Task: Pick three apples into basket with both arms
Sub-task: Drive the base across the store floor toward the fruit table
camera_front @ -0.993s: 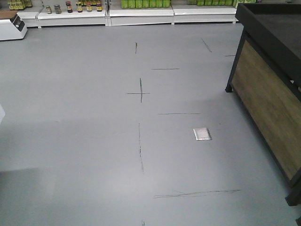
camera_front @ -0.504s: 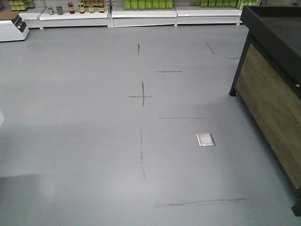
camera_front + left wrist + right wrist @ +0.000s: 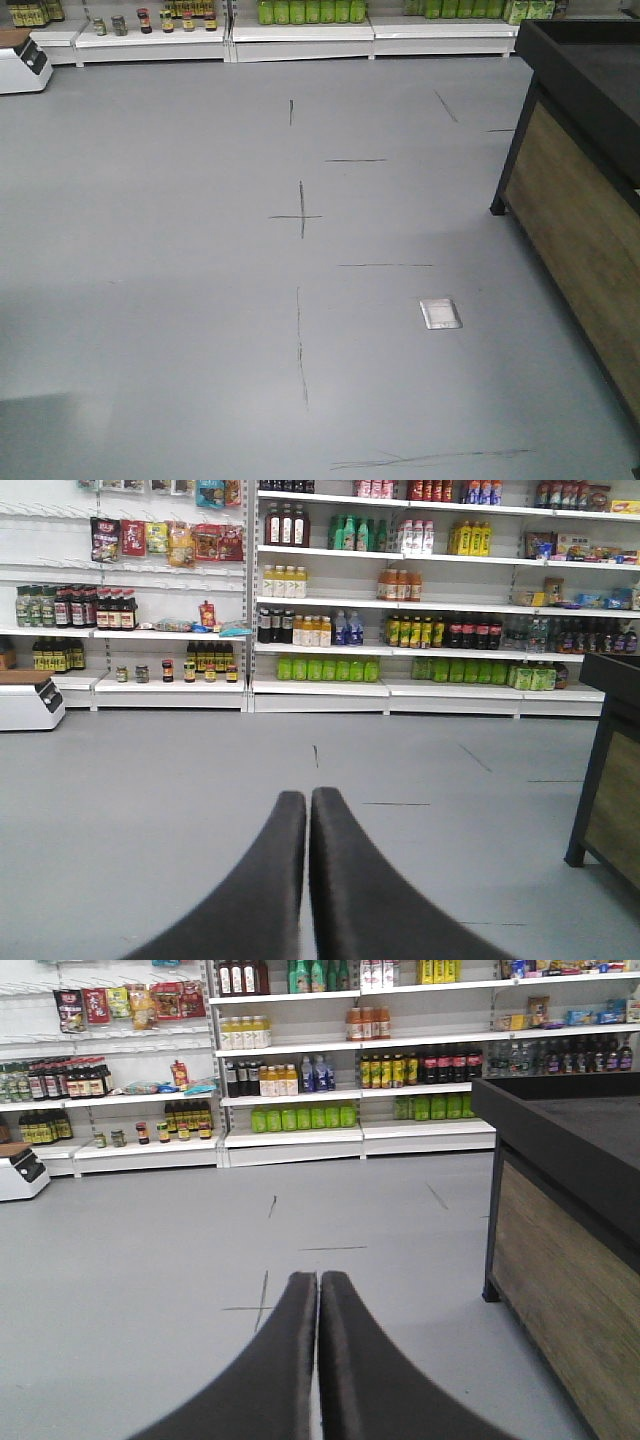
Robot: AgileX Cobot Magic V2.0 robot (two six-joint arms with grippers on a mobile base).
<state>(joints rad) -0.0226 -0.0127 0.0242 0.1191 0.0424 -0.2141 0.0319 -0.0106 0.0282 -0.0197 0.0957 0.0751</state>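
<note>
Across the front-facing view, a smooth grey floor fills nearly the whole frame. It is marked with thin black lines, among them a small cross just above centre. A small square silver metal plate lies flat in the floor, right of centre and lower down. Along the right edge stands a black-framed counter with a wood-grain side panel, its dark top running off the upper right corner. The top edge shows the lowest tier of white shop shelving, with a row of bright green bottles at top centre and small dark jars toward the upper left. A white boxy machine with a dark panel sits in the upper left corner. From the left wrist view, the left hand rises from the bottom centre of the frame. Its two black curved fingers press together along their inner edges, narrow and holding nothing, above the floor and facing the stocked shelves. The right wrist view shows the right hand in the same way, its black fingers touching tip to tip with nothing between them. Here the counter fills the right side of the frame. The apples and the basket appear in none of the three views, so their place cannot be told.
</note>
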